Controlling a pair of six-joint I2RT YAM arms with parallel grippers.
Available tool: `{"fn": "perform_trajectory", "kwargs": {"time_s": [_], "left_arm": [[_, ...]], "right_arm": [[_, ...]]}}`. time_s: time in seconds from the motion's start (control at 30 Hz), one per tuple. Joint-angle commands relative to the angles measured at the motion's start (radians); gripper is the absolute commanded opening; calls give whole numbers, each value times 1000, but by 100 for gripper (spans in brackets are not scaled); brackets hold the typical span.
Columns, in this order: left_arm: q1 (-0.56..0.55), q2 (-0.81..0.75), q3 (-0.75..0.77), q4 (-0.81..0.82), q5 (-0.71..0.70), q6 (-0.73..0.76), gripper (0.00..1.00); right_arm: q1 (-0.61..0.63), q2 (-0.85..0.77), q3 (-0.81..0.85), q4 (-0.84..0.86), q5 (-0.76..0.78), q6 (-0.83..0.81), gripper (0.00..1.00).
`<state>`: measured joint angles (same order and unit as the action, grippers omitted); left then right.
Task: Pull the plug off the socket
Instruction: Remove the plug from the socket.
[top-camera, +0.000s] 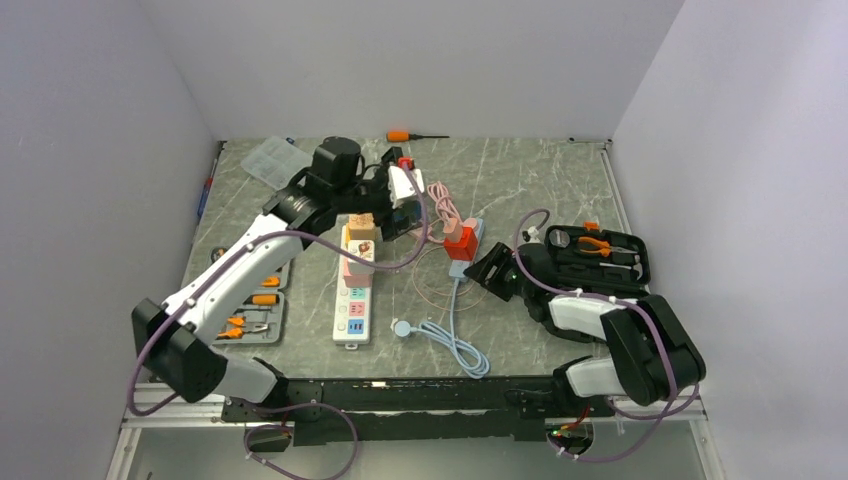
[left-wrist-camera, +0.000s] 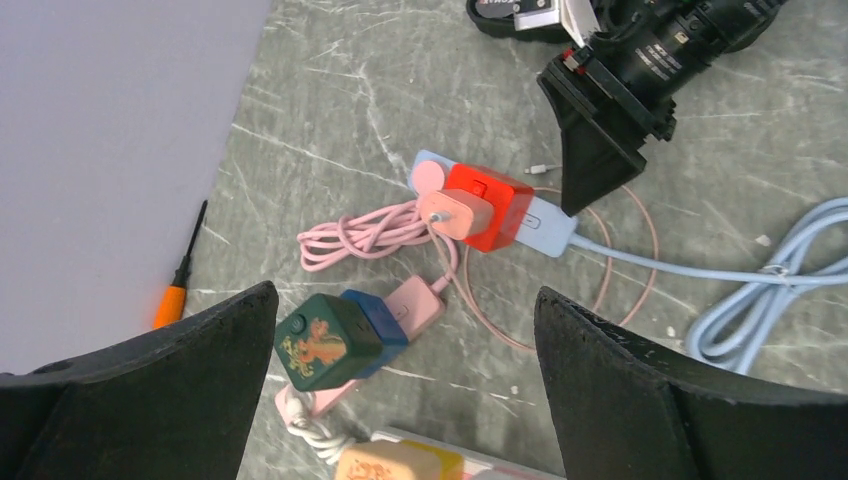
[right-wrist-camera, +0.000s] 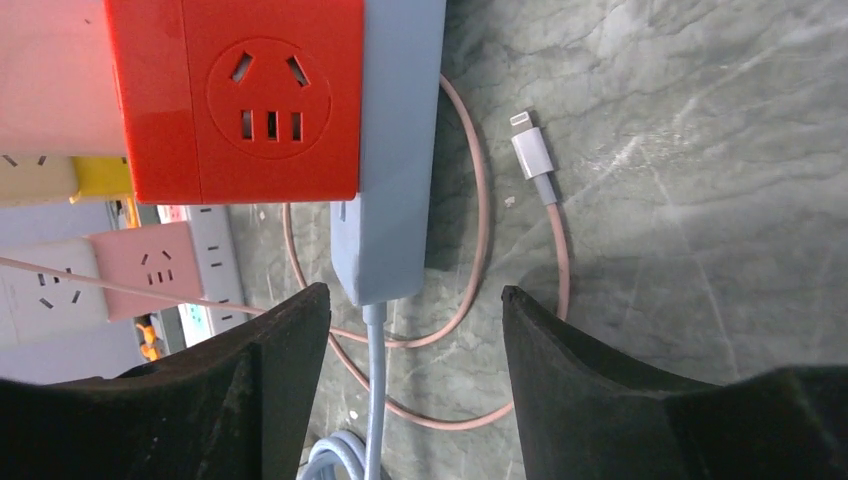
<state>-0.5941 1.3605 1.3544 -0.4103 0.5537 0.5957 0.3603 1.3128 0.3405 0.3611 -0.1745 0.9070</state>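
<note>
White and long, the power strip (top-camera: 352, 305) lies just left of the centre of the grey marbled table (top-camera: 520, 190). It runs from 12 to 6 o'clock with its pastel outlet panels facing up. A pink adapter block (top-camera: 358, 265) and a tan cube plug (top-camera: 361, 232) sit on its 12 o'clock half.

The left gripper (top-camera: 405, 205) hangs above the table at 1 o'clock from that end, and its jaws stand wide with nothing between them. In its wrist view the black fingers (left-wrist-camera: 150, 390) frame a dark green cube adapter (left-wrist-camera: 325, 340). What that cube is seated on cannot be told.

At 3 o'clock from the white strip lies a short light-blue strip (top-camera: 460, 268). It carries a red cube adapter (top-camera: 461, 244), and a pink charger (left-wrist-camera: 450, 212) is plugged in beside the cube. The right gripper (top-camera: 492, 272) sits low at this strip's cord end. Its jaws are partly apart and stand to either side of the strip's end without gripping it. A pink cable with a white connector (right-wrist-camera: 530, 155) loops on the table just beside it.

A light-blue cord (top-camera: 455, 345) coils toward 6 o'clock. An open black tool case (top-camera: 600, 255) rests at 3 o'clock and an orange screwdriver (top-camera: 410, 135) at 12. A clear plastic box (top-camera: 272, 160) is at 11, and a tray of orange-handled tools (top-camera: 255, 312) at 8.
</note>
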Motion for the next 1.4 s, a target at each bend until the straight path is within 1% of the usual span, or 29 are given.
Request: {"fn": "perform_trajectory", "kwargs": {"time_s": [0.0,0.1,0.2,0.3,0.37,0.43,0.63,0.87,1.03,1.17,1.37], "left_arm": [[-3,66,103,-14,33,59,100],[-8,56,70,0,44,67,99],[-18,21,21,3,44,95,99],[-18,-3,-10,-20,57,110,99],[-24,-16,-24,-29,61,124,100],[-30,-32,-48,-21,54,140,99],[-33,-64,-67,-17,34,150,99],[-35,-103,-102,-11,25,173,100],[-37,-115,-118,-12,14,184,99],[-38,-126,-131,5,3,178,99],[-37,-133,-136,7,4,173,100]], "right_arm": [[-2,69,28,185,-79,39,64],[-2,78,49,167,-85,29,60],[-1,22,61,103,-42,-1,57],[-2,-53,72,12,9,-18,57],[0,-83,71,-9,28,-14,57],[-1,-85,58,19,21,5,57],[3,35,45,115,-43,58,53],[16,77,48,151,-45,64,53],[21,132,60,208,-64,86,52],[30,172,70,217,-66,86,52],[41,251,75,301,-63,110,53]]}}
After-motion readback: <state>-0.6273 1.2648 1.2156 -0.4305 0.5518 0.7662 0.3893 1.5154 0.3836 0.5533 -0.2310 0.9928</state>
